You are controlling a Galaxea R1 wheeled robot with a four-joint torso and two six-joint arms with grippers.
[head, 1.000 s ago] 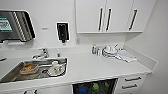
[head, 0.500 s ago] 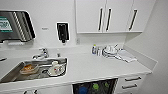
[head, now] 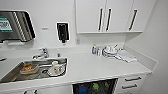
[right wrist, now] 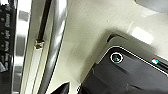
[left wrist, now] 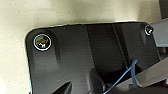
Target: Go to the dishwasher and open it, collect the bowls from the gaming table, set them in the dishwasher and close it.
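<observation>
From the head view, the open dark-racked dishwasher (head: 95,87) sits under our white bench (head: 100,67), coloured round bowls (head: 96,86) inside, beside the steel sink (head: 15,72). At either wrist we cannot tell our fingers' state; the right shows a steel bar handle (right wrist: 53,42).

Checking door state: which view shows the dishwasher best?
Head view: the dishwasher sits under the counter right of the sink, its dark inside showing green and blue items. Right wrist view gives a close steel bar, apparently its handle. Left wrist view gives nothing recognisable of it.
</observation>
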